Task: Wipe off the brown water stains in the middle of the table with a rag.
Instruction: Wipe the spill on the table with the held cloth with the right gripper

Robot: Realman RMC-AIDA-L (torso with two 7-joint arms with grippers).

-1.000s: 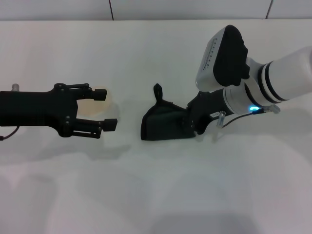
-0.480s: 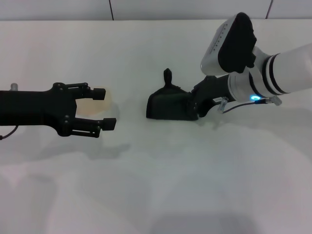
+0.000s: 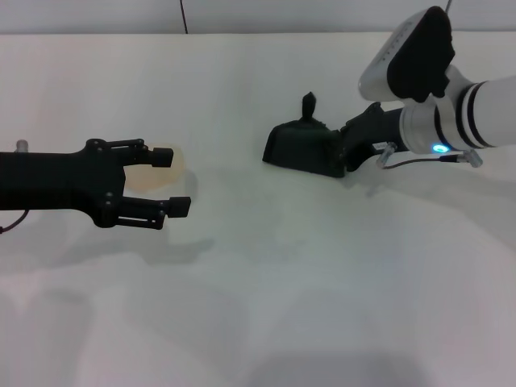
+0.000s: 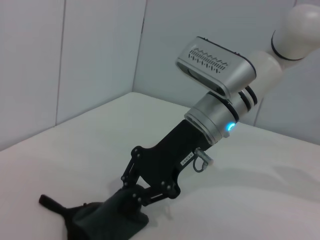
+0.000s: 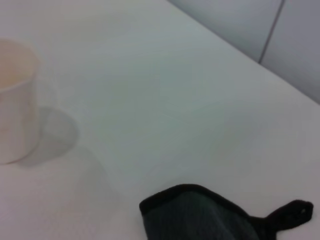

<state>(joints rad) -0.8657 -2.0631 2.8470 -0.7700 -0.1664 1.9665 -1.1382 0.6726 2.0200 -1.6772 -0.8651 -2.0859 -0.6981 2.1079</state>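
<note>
From the head view my right gripper (image 3: pixel 345 155) is down on the table (image 3: pixel 266 282) on the far right side, fingers closed around the dark rag (image 3: pixel 302 149), which lies bunched flat on the surface with a little tab sticking up at its far edge. Left wrist view confirms it: right gripper (image 4: pixel 134 192) pinching the rag (image 4: pixel 102 220), fingertips buried in the cloth, blue light on at the wrist. Right wrist view shows the rag's (image 5: pixel 200 215) front edge and tab on bare white tabletop, no fingers of its own visible. My left gripper (image 3: pixel 169 181) hangs over the left side of the table, jaws spread wide, nothing in them. Between and just behind its fingertips I see a white cup (image 3: pixel 161 169), partly hidden by the upper finger; the right wrist view shows that cup (image 5: pixel 15 102) too, upright, with tan liquid inside, well apart from the rag. Brown water stains: I can't find any puddle on the table in any view; if it's under the rag or arm I can't tell.
</note>
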